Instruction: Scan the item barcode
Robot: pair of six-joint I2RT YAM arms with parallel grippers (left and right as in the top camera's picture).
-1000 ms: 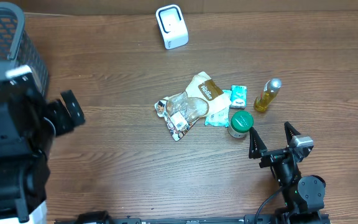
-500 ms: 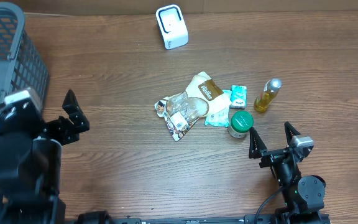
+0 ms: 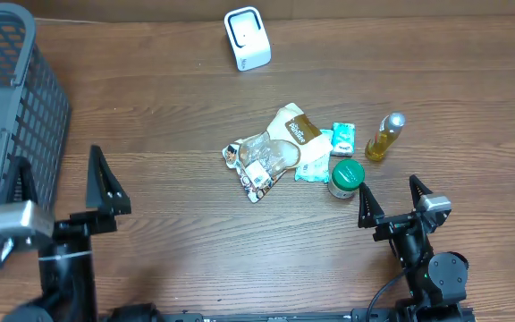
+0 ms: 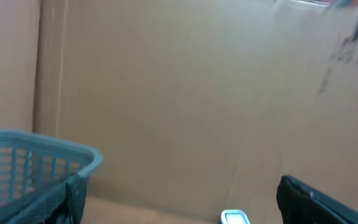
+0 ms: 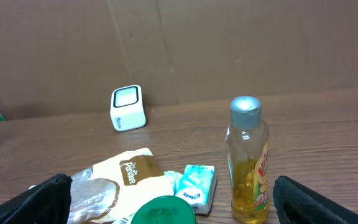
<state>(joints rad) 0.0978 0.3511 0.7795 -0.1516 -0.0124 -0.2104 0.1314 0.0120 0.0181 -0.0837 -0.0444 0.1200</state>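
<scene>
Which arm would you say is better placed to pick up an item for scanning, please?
The right arm: the right end effector, open, sits just beside the jar and bottle; the left end effector is far off by the basket.

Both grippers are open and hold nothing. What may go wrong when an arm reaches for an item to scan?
The bags, tissue pack, jar and bottle lie close together, so the right gripper might nudge neighbours. The upright bottle looks easy to topple. The scanner stands apart, so a carried item could slip.
</scene>
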